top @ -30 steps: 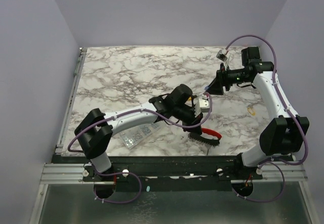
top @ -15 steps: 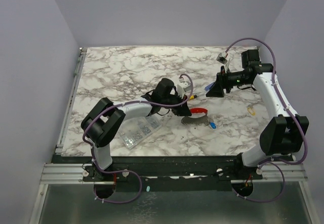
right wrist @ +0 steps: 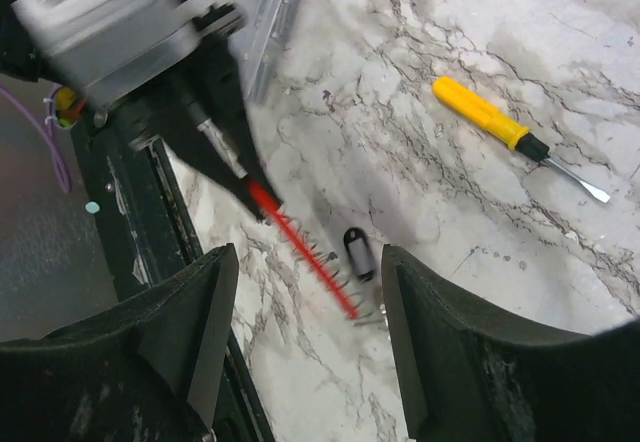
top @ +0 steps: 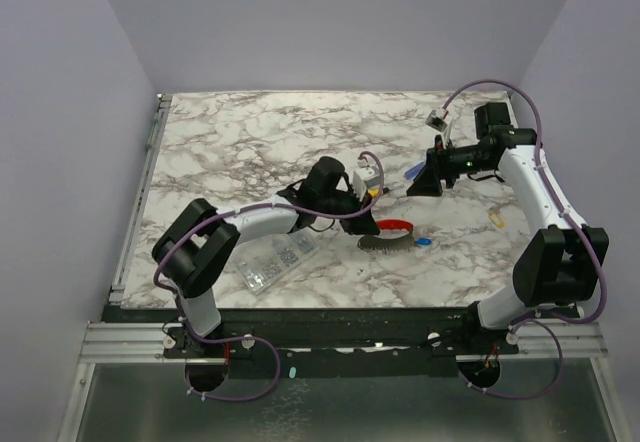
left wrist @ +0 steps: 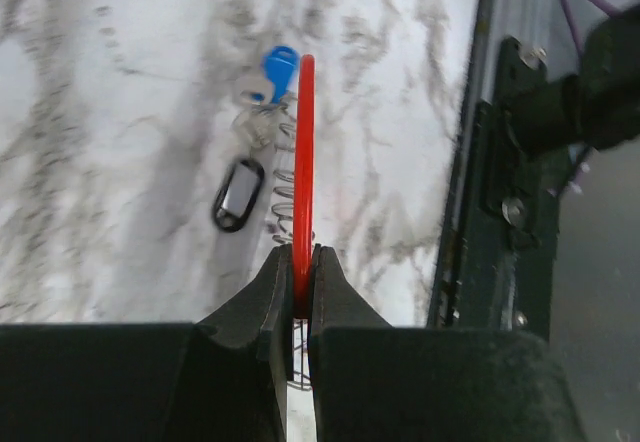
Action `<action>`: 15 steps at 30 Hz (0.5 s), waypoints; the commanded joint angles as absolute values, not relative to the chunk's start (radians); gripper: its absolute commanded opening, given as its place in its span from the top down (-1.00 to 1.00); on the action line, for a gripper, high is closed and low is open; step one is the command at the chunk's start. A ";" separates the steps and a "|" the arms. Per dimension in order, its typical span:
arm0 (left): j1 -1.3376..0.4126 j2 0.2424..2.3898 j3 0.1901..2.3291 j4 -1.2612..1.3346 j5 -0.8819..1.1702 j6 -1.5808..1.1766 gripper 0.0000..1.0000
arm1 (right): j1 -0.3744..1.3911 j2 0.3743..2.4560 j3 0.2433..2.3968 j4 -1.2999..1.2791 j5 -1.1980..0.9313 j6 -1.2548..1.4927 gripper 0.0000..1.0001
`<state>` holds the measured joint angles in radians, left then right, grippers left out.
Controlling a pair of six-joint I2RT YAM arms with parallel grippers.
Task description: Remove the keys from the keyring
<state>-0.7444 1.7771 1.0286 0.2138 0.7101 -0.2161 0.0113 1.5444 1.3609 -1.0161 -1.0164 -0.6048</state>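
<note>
Presently the left tool (left wrist: 300, 307) clamps the keyring (left wrist: 304, 162) low over the table (left wrist: 100, 112), keys (left wrist: 278, 65) trailing on it; the spread right tool (right wrist: 305, 257) likely must next descend and grip one key.

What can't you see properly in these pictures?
- Left wrist view: the near end of the keyring is hidden between the fingers of the left hand.
- Top view: the keys are too small to count.
- Right wrist view: the left hand is blurred.
</note>
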 commanded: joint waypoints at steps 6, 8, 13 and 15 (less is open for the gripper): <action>-0.872 1.629 1.126 -0.048 0.840 0.048 1.00 | 0.006 1.574 1.251 -0.932 -1.040 -0.646 -0.08; -0.870 1.622 1.135 -0.054 0.853 0.045 1.00 | 0.006 1.607 1.202 -0.928 -1.077 -0.639 0.12; -0.870 1.627 1.092 -0.040 0.836 0.049 1.00 | 0.006 1.650 1.072 -0.939 -1.118 -0.652 0.37; -0.870 1.637 1.065 -0.019 0.842 0.052 1.00 | 0.006 1.670 1.090 -0.980 -1.107 -0.679 0.39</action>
<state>-0.8703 1.6455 1.1038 -0.0292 0.8070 0.0166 0.0113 1.6459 1.0920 -0.9466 -1.0641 -0.6373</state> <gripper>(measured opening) 0.069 0.310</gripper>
